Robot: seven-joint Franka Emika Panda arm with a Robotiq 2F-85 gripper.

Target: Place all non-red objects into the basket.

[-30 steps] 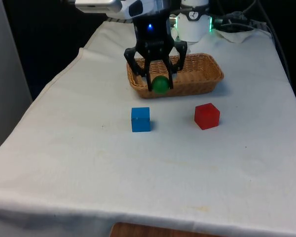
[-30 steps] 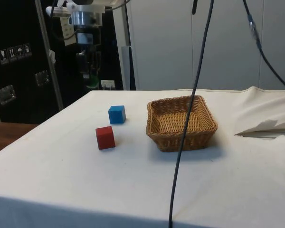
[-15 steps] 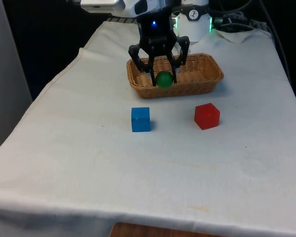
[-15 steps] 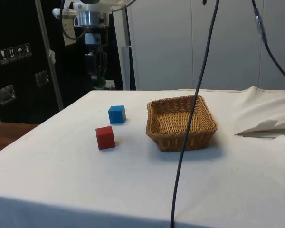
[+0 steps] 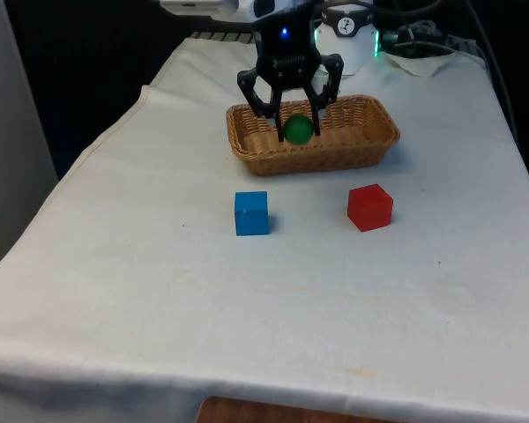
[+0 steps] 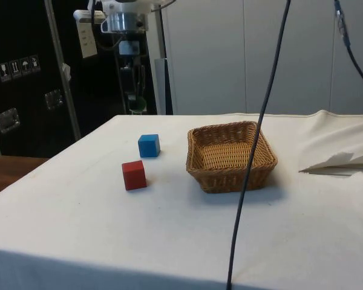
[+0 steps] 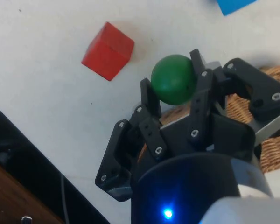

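Note:
A green ball (image 5: 297,129) hangs in the air, held between the fingers of my gripper (image 5: 296,130), which is shut on it. In the front view ball and gripper sit over the wicker basket (image 5: 370,141), toward that view's left part of it. The side view puts the gripper (image 6: 137,104) and the green ball (image 6: 137,108) high above the table, behind the blue cube (image 6: 149,145). The wrist view has the green ball (image 7: 173,79) pinched between the fingers, with the basket (image 7: 270,144) beneath. A blue cube (image 5: 251,213) and a red cube (image 5: 370,207) rest on the cloth in front of the basket.
A white cloth bundle (image 6: 339,158) lies at the table's far end beyond the basket. A cable (image 6: 254,145) hangs down close to the side camera. The red cube (image 7: 108,51) and the blue cube (image 7: 235,5) lie on open cloth.
The gripper, still holding the green ball, has moved away from the front camera, from the basket's near rim to over the basket.

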